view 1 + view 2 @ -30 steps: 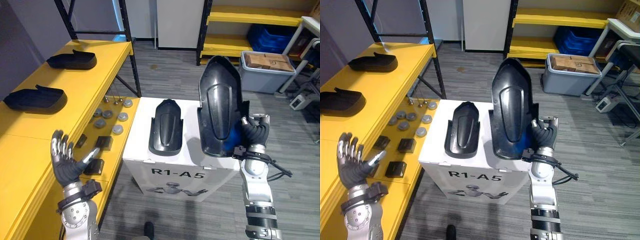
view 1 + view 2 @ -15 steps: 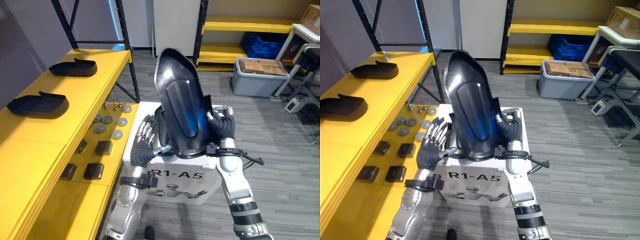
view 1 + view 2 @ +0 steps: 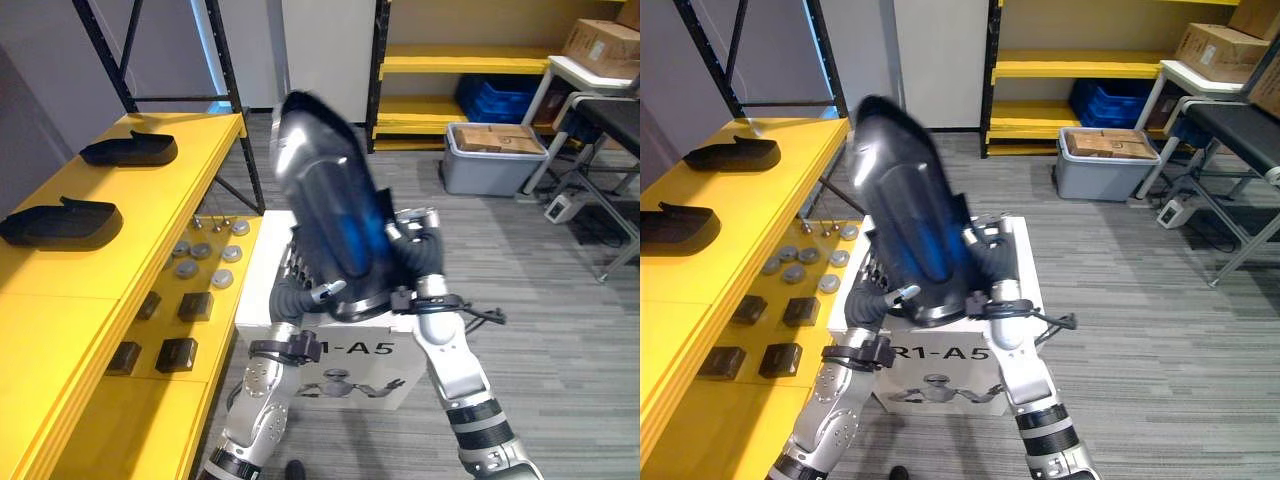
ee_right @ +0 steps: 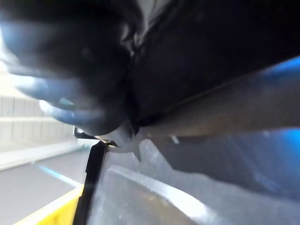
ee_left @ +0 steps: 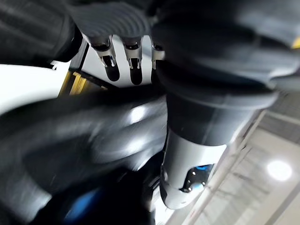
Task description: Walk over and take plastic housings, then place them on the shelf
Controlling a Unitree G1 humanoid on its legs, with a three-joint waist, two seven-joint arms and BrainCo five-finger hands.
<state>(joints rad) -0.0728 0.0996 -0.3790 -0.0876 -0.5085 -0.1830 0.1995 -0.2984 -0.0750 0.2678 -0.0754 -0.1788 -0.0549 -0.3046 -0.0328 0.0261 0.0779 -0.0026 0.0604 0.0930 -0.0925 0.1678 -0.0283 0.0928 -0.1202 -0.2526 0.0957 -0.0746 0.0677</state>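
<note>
Compared with a second earlier, the left hand (image 3: 300, 296) had come in from over the yellow shelf (image 3: 60, 300) to the lower edge of the housing (image 3: 325, 210), which now leaned toward the shelf side instead of standing upright. Nearest, that hand's fingers lay fairly straight against the housing's back, propping rather than clasping it. The right hand (image 3: 418, 250) was curled round the opposite lower edge and appeared to carry most of the load. The housing was held up between them, in front of the white box (image 3: 256, 285). It looked like a stiff, thin, glossy moulding: probably light for its bulk, yet long enough to swing, and slick where smooth. The rims near the wide end seemed the safest hold, one hand on each side, since a one-sided pinch would probably let it twist. Farther left, two similar housings already lay on the shelf, a nearer one (image 3: 58, 222) and a farther one (image 3: 128, 151), with bare surface in front of them. Beyond the box stood a grey bin (image 3: 495, 160) before the back shelving (image 3: 460, 62).
</note>
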